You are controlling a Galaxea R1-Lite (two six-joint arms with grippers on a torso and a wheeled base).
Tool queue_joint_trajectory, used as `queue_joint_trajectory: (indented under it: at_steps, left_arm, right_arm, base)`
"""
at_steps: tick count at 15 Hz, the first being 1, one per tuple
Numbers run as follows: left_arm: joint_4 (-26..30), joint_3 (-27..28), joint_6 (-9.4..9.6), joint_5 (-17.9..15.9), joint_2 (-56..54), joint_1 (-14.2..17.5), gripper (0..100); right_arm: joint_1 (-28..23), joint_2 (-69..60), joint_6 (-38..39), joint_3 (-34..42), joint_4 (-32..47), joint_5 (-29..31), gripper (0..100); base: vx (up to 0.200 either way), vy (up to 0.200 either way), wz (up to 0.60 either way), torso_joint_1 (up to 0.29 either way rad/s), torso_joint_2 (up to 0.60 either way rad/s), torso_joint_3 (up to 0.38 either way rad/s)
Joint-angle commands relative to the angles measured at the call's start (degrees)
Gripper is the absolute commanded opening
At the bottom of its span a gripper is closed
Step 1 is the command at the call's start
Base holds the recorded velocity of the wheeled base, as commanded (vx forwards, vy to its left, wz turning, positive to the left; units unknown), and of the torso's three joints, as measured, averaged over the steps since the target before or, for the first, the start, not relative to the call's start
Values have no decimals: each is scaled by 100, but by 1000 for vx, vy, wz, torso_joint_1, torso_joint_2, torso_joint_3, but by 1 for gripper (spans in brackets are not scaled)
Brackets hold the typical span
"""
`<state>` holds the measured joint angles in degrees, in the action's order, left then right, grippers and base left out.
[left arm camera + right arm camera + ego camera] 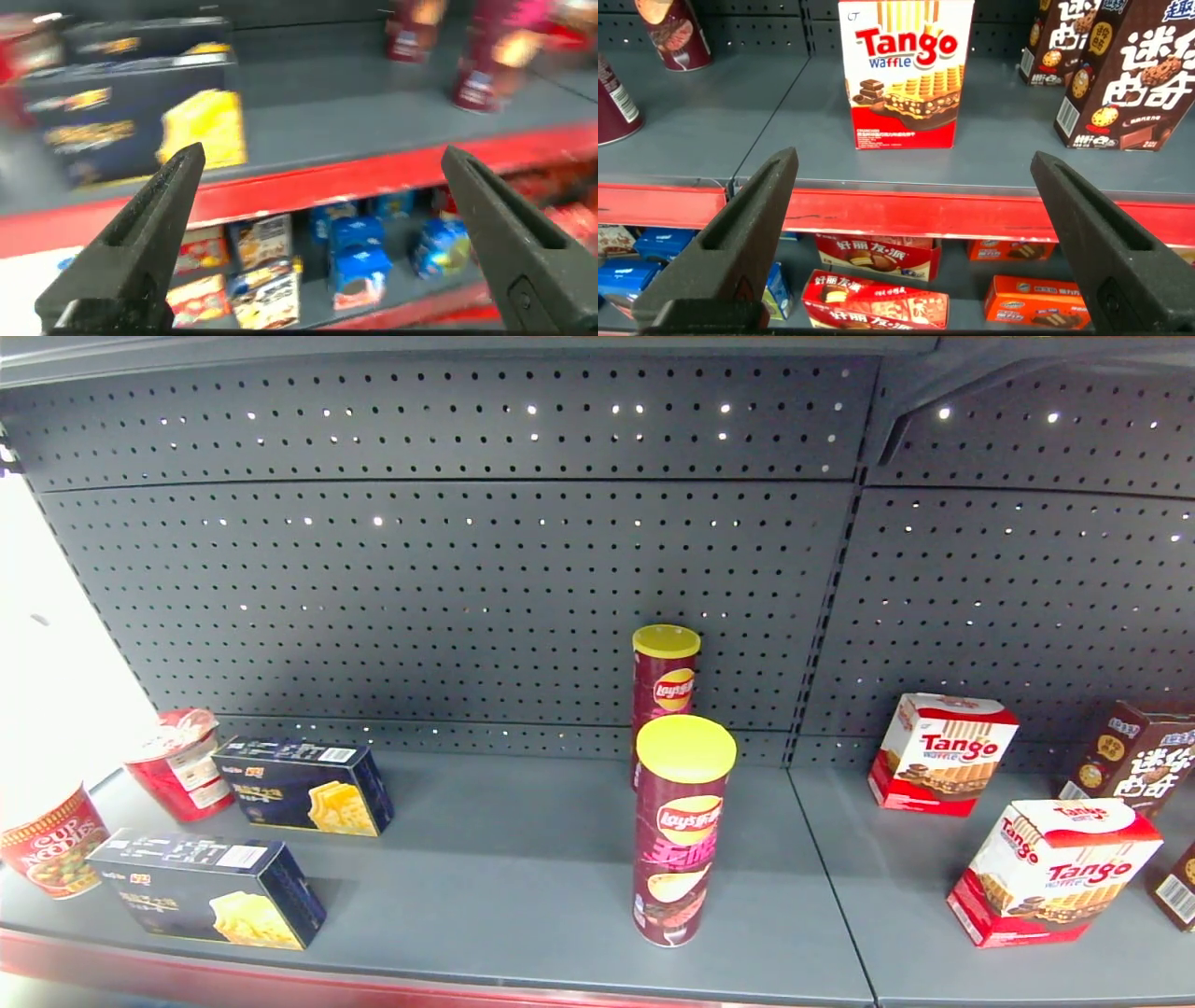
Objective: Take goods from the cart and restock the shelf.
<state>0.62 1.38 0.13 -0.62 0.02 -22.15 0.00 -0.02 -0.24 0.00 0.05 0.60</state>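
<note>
In the head view the grey shelf (pixel 523 868) runs across the lower half of the frame, backed by a perforated back panel (pixel 448 579). Just right of centre stand two upright chip cans with yellow lids, the front chip can (pixel 679 831) near the shelf's edge and the rear chip can (pixel 664 686) against the panel. At lower left sit two dark-blue boxes (pixel 210 889), one behind the other, with a cup noodle tub (pixel 51 845) at the frame's left edge and a red cup (pixel 179 763) behind it. On the right, two wafer boxes (pixel 1053 870) stand apart from each other, and a brown cookie box (pixel 1134 756) stands by the right edge.

The left gripper (pixel 322 159) is spread wide with nothing between its fingers, in front of the red shelf edge strip (pixel 327 182). Beyond it is what looks like one of the dark-blue boxes, though that view is blurred.

The right gripper (pixel 915 161) is also spread wide and holds nothing. It faces a wafer box and the cookie box. Packaged goods (pixel 878 299) lie on the level below.
</note>
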Motion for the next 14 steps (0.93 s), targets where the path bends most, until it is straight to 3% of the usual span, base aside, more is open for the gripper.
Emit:
queue_joint_trajectory:
  at_steps: [1,3,4,5,8,14]
  left_arm:
    - [8,-76,154,-131,-2,-237,100]
    - [52,-85,154,-140,-2,-879,100]
    - [43,-94,145,-96,-2,-1037,100]
    - [43,-94,118,27,-2,-958,100]
    - [26,-94,101,18,-2,-1125,100]
    - [-1,-111,118,18,-2,-1151,100]
  right_arm:
    - [0,2,-2,0,4,2,100]
    - [0,2,-2,0,4,2,100]
    - [0,2,-2,0,4,2,100]
    - [0,2,-2,0,-5,2,100]
    - [0,2,-2,0,4,2,100]
    - [0,2,-2,0,-5,2,100]
  base:
    - [0,0,0,0,0,0]
    - [0,0,0,0,0,0]
    - [0,0,0,0,0,0]
    - [0,0,0,0,0,0]
    - [0,0,0,0,0,0]
    - [0,0,0,0,0,0]
